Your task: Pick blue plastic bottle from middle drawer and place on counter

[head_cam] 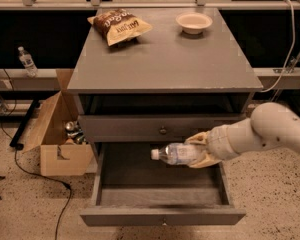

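Observation:
The blue plastic bottle (pixel 174 153), clear with a white cap pointing left, lies sideways in my gripper (pixel 200 150), which is shut on its right end. It hangs a little above the dark floor of the open middle drawer (pixel 160 215), toward the drawer's back right. My white arm (pixel 270 131) reaches in from the right. The grey counter (pixel 165 59) spreads above the drawers.
A chip bag (pixel 119 25) and a pale bowl (pixel 193 22) sit at the back of the counter. A shut drawer with a round knob (pixel 163 130) is just above the bottle. An open cardboard box (pixel 57 134) and another bottle (pixel 26 61) are on the left.

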Robot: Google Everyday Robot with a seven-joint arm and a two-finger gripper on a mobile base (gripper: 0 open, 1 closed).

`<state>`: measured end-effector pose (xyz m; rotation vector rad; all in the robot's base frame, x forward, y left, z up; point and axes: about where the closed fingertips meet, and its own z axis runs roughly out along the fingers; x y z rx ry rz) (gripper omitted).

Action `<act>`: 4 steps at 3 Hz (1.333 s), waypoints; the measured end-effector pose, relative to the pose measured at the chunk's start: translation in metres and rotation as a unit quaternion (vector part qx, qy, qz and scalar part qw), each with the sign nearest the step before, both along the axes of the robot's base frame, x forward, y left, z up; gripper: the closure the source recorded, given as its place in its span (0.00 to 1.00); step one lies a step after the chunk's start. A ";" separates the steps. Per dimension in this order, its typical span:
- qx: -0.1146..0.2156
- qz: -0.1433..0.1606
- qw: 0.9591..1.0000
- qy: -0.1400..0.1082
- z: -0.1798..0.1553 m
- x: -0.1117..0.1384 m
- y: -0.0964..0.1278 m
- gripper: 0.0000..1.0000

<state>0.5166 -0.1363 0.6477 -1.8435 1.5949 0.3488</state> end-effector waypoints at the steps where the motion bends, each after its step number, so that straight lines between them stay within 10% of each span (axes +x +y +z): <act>1: -0.040 0.030 0.999 -0.003 0.060 0.006 -0.013 1.00; 3: -0.043 0.028 0.999 -0.013 0.096 0.005 -0.021 1.00; 4: -0.039 0.015 0.998 -0.054 0.195 0.005 -0.043 1.00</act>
